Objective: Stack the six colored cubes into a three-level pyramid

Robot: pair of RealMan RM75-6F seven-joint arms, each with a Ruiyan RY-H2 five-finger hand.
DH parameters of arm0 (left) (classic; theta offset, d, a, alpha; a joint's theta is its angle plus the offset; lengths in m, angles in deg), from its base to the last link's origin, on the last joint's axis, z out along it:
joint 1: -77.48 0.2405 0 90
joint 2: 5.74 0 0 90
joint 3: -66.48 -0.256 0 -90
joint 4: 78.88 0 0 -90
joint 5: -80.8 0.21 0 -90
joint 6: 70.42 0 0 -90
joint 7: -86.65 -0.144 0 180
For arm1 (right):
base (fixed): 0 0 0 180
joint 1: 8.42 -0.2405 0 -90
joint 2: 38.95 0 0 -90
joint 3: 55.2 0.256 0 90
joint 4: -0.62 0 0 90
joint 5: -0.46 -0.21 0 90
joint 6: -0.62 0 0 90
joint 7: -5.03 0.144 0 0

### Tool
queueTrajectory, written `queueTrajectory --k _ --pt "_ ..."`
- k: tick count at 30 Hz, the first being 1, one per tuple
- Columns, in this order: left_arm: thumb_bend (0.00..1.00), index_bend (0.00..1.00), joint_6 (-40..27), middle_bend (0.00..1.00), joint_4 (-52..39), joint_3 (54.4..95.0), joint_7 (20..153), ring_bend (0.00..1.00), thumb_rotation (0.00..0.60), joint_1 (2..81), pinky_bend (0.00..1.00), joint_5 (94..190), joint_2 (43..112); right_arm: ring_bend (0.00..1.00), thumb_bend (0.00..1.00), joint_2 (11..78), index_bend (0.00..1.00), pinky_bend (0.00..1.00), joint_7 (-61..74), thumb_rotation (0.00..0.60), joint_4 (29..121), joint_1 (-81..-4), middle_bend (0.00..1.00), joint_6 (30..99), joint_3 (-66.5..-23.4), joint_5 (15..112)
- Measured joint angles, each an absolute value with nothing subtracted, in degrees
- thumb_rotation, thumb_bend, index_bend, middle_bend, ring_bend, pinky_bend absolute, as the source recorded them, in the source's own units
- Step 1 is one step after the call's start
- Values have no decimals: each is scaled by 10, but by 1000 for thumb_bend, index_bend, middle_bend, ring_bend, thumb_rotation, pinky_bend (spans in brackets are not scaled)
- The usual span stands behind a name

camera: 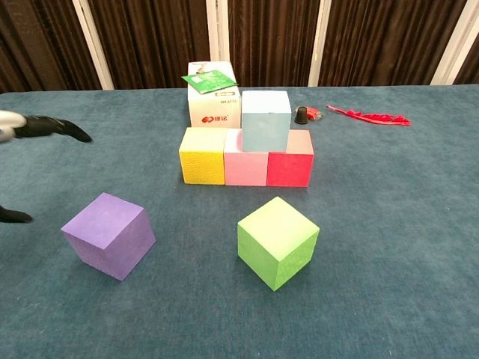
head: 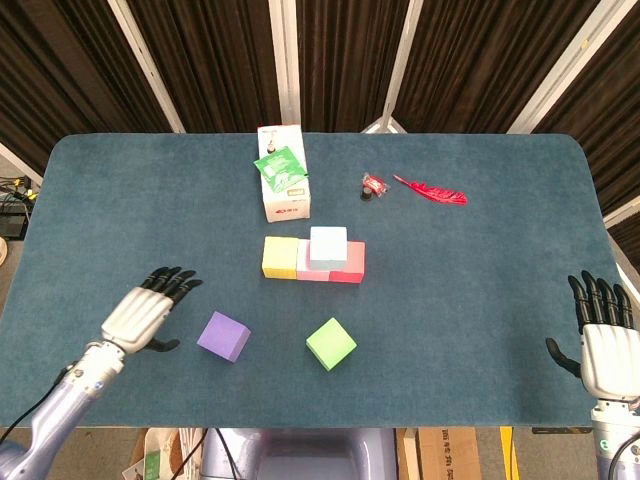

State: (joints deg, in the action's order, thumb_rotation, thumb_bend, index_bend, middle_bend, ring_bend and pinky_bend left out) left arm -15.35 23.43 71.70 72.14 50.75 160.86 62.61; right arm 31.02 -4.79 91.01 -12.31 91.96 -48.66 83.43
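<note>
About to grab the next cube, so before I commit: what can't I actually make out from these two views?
- Left hand: chest view's left edge cuts it; only fingertips show.
- Right hand: absent from chest view.
- Small item beside the red feather: too small to identify.
- White box: yellow cube hides its base in chest view.

White box, red feather, small red-black object.

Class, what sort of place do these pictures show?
Probably a robot test lab: a blue-carpeted table backed by dark curtains, with two robot hands, left and right, at its edge.
</note>
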Motion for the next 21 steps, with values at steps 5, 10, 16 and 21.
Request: queueTrajectory --k 5,10,16,21 --pt "212 110 -183 41 208 717 747 0 600 479 0 1611 658 0 241 315 0 0 -61 600 915 -116 48 935 -485 842" --pt "212 111 -188 54 202 711 748 0 600 466 0 1620 678 0 241 309 0 0 -60 600 920 -114 47 929 -484 834" --pt "212 129 -183 87 207 705 738 0 600 459 0 1623 689 0 241 293 0 0 -53 600 935 -110 47 922 -484 827" --pt "212 140 -178 95 218 697 730 0 600 458 0 1625 687 0 241 288 0 0 -52 600 943 -109 47 914 -484 821"
